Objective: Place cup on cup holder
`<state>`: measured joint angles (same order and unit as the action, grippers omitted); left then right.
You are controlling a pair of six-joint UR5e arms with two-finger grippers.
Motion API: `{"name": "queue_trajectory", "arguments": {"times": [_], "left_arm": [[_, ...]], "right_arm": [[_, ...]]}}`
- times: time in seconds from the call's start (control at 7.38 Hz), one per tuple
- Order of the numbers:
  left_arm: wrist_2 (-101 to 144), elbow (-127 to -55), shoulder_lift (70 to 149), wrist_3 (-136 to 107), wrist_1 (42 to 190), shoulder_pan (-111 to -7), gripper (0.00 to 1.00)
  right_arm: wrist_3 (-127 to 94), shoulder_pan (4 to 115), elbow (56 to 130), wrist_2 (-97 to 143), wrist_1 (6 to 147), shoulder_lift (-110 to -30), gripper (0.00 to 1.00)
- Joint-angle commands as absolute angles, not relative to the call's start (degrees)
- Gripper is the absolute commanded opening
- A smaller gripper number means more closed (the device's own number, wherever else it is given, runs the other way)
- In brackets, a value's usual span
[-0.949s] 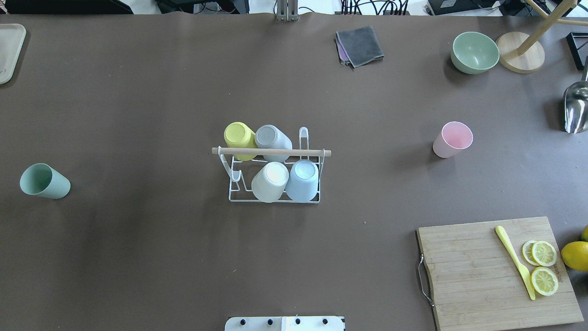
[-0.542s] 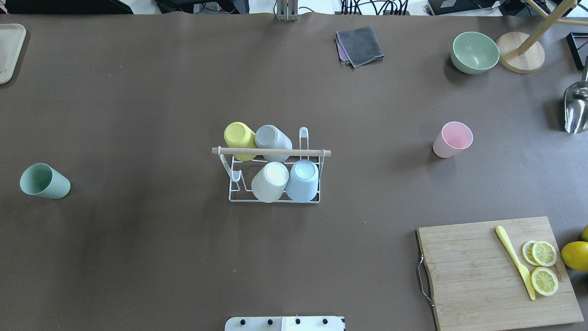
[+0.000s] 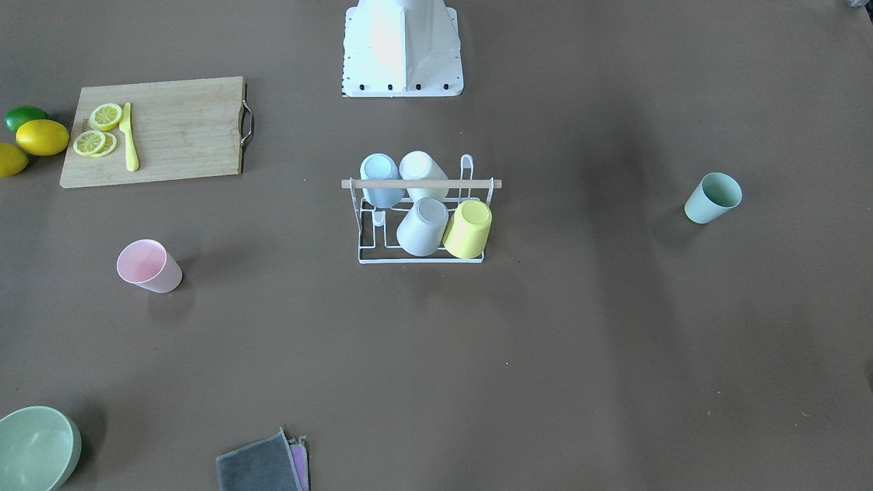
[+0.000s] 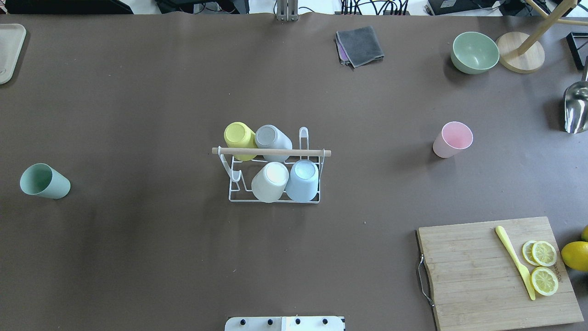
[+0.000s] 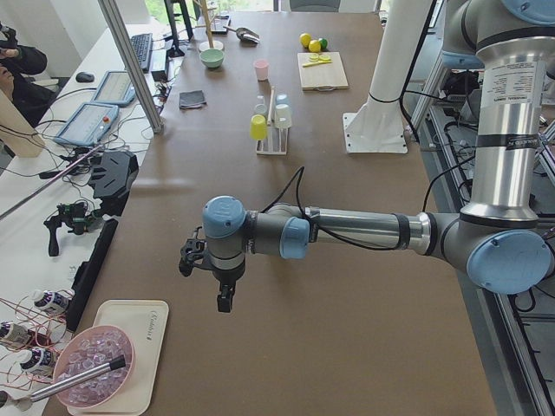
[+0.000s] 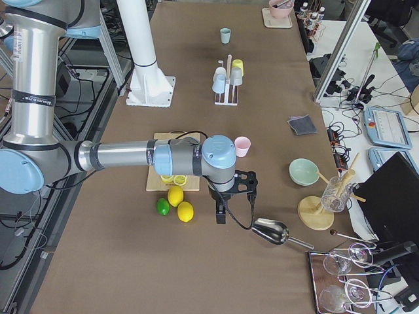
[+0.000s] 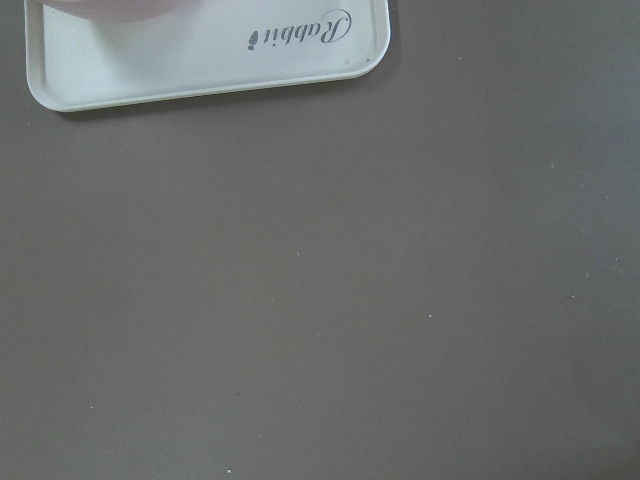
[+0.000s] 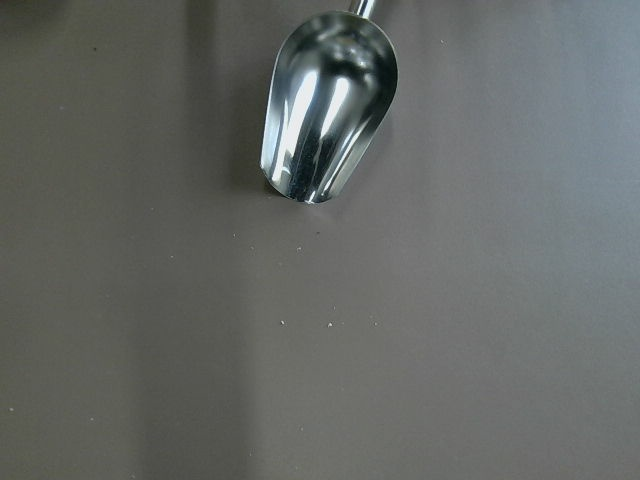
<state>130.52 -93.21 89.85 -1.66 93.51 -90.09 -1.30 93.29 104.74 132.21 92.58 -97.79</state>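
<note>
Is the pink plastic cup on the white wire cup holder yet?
No, the pink plastic cup stands mouth-up on the brown table, well apart from the white wire cup holder.

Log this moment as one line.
rack: four cups inverted | pink cup: loose, upright | green cup: loose, upright | left gripper: far from cups | right gripper: far from cups

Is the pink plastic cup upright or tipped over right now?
Upright: the pink plastic cup stands on its base with its open mouth facing up, and its inside shows in the overhead and front-facing views.
</note>
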Motion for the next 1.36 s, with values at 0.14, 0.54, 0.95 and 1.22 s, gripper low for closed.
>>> {"name": "queue_trajectory", "arguments": {"times": [0.14,0.54,0.95,1.22], "left_arm": [[130.5,-93.2,89.8,-1.7,93.5,-90.1,0.98],[130.6,-92.6,89.8,-1.6,93.5,-90.1,0.98],[130.5,-92.6,89.8,-1.6,93.5,-90.1,0.98],[130.6,-92.6,89.8,-1.7,93.5,-90.1,0.98]], "right_arm": [[-1.4,92.0,105.0,134.8,92.9,-94.7,1.00],[-1.7,88.1,108.4,134.0,93.2,-93.2,1.00],[-1.6,81.3,108.0,129.7,103.6,-83.3,1.00],[-1.5,74.0,107.6,128.0,110.1,-79.0,1.00]]}}
